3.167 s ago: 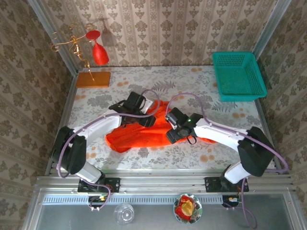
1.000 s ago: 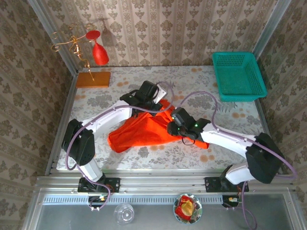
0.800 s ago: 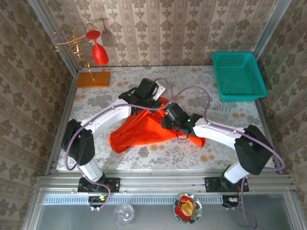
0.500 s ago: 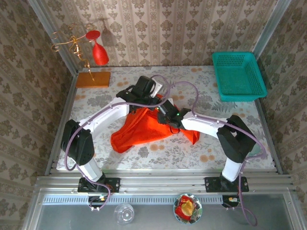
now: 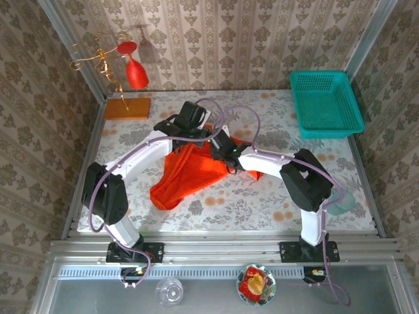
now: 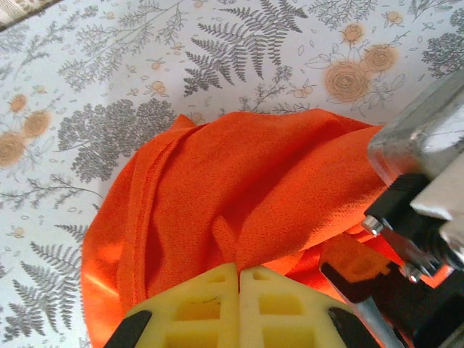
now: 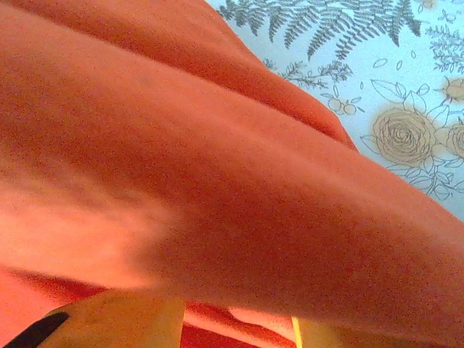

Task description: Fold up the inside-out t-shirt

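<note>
The inside-out t-shirt (image 5: 190,171) is a bright orange-red heap in the middle of the table, bunched and lifted at its far end. My left gripper (image 5: 198,136) holds that raised end. In the left wrist view its yellow fingers (image 6: 210,304) meet on a pinched fold of the cloth (image 6: 239,196). My right gripper (image 5: 220,146) sits right beside the left one, pushed into the shirt. In the right wrist view the cloth (image 7: 217,181) drapes across the lens, and the two fingertips (image 7: 116,319) stand apart at the bottom, with more folds in the gap.
A teal basket (image 5: 326,101) stands at the back right. An orange-brown board (image 5: 127,108) lies at the back left under a gold wire rack holding a red wine glass (image 5: 135,73). The floral tabletop (image 5: 275,203) is bare near the front.
My right gripper has swung left and farther back until it is next to the left one. The shirt has bunched up narrower and shifted left, and the left gripper has closed on it.
</note>
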Robot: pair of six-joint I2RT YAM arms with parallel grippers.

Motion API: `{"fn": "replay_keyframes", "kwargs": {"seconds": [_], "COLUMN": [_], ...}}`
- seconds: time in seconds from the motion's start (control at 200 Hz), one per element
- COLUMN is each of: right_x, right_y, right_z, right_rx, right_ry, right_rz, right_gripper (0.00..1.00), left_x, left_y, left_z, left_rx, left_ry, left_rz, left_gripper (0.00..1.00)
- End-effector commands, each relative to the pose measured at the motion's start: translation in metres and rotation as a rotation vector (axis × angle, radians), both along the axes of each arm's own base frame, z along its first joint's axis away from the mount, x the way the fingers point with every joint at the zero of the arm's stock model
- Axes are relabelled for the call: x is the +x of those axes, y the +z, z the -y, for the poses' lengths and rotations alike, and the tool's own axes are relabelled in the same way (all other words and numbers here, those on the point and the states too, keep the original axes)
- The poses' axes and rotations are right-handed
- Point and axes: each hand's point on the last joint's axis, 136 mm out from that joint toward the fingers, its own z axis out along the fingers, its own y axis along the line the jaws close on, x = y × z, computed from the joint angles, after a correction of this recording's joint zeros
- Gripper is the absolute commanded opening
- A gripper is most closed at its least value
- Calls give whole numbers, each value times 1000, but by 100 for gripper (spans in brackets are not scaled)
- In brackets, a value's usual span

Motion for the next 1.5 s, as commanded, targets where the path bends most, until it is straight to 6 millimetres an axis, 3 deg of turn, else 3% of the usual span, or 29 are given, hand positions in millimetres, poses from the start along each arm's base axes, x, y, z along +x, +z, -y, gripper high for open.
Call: {"fn": "replay_keyframes", "kwargs": {"seconds": [0.0, 0.225, 0.415, 0.66, 0.8, 0.87, 0.955, 1.02, 1.075, 1.195, 1.405, 1.425, 1.495], "right_x": [-11, -20, -10, 9, 17, 17, 10, 1, -8, -34, -85, -90, -107], "right_y": [-39, -20, -16, -30, -52, -59, -54, -43, -31, 3, 84, 94, 126], "right_z": [18, 14, -3, -22, -13, -4, -2, -1, 0, 2, 7, 9, 15], "right_rx": [-52, 41, 59, 87, 64, 62, 91, 98, 113, 152, 262, 273, 309], "right_ry": [17, 71, 146, 221, 192, 161, 165, 181, 194, 240, 372, 386, 424], "right_rz": [-88, -21, -3, -46, -107, -148, -173, -175, -172, -148, -77, -63, -7], "right_gripper": [42, 43, 49, 52, 52, 47, 28, 9, 0, 0, 0, 0, 0], "left_x": [-29, -32, -41, -52, -56, -57, -56, -53, -47, -30, 10, 20, 36], "left_y": [37, 44, 49, 57, 61, 64, 68, 71, 71, 70, 58, 56, 47], "left_z": [34, 30, 36, 34, 32, 30, 27, 23, 18, 5, -23, -35, -50], "left_rx": [-160, -205, -237, -249, -259, -273, -314, -345, -362, -385, -413, -419, -427], "left_ry": [-108, -103, -139, -162, -169, -168, -161, -149, -133, -84, 15, 48, 92], "left_rz": [-4, -26, -55, -60, -61, -62, -62, -60, -59, -53, -63, -63, -80], "left_gripper": [0, 0, 0, 0, 0, 0, 0, 0, 0, 0, 0, 0, 0]}}
